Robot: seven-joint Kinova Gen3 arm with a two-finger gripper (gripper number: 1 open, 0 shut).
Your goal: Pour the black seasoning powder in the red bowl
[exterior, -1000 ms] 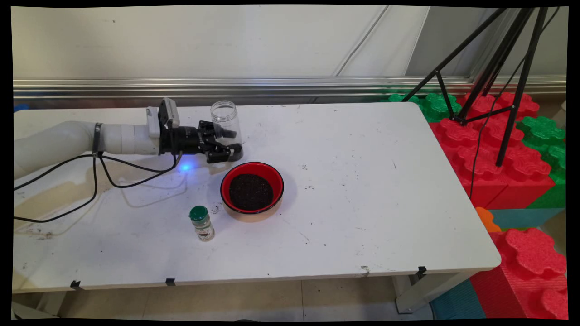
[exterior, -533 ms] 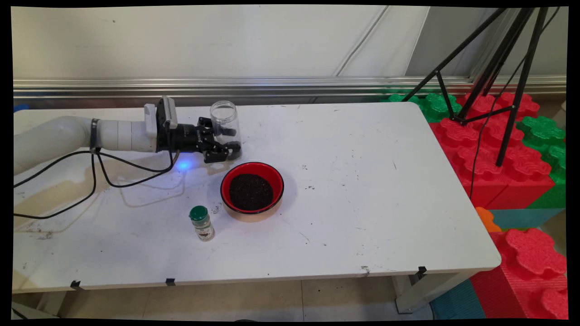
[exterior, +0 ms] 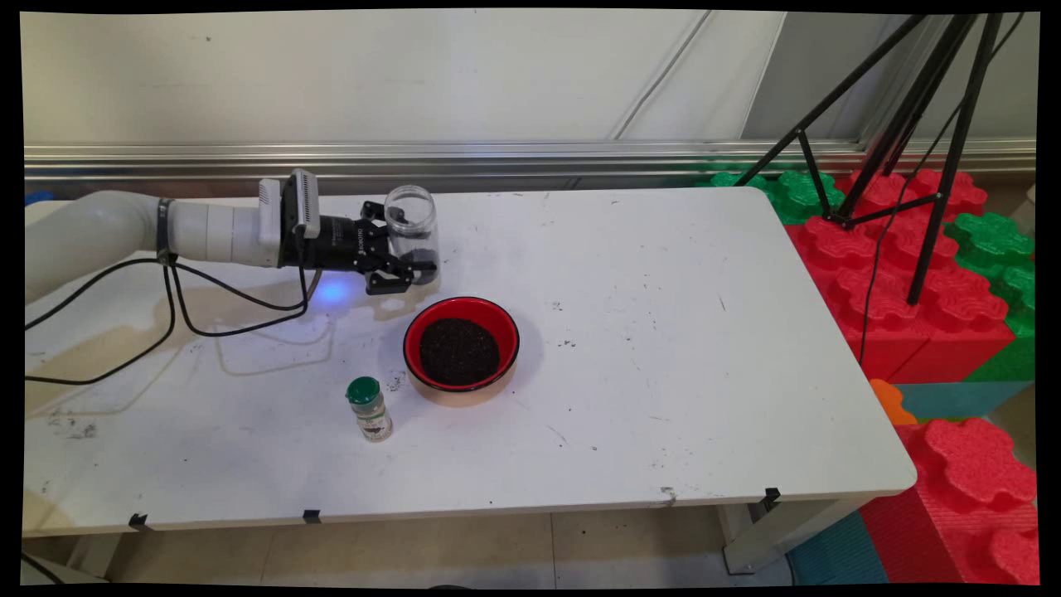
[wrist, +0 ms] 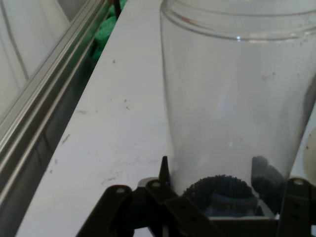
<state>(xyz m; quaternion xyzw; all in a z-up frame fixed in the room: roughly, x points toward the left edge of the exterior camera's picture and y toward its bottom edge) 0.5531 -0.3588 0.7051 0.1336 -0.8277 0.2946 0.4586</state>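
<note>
Gripper [exterior: 406,259] lies level, fingers closed on the lower body of the clear jar [exterior: 412,225], which is slightly tilted with mouth up near the tabletop's [exterior: 663,348] far-left edge, just behind the red bowl [exterior: 461,348].

Robot lab, white table [exterior: 663,332], tripod [exterior: 903,124], foam blocks [exterior: 928,298]

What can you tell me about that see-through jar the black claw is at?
The jar is clear, plastic by its look, round, with a narrower open neck and no lid. It looks slightly tilted at the far left part of the white table, behind the red bowl. The black gripper reaches in from the side, its fingers on either side of the lower body. A little dark granular stuff lies at its bottom.
</note>
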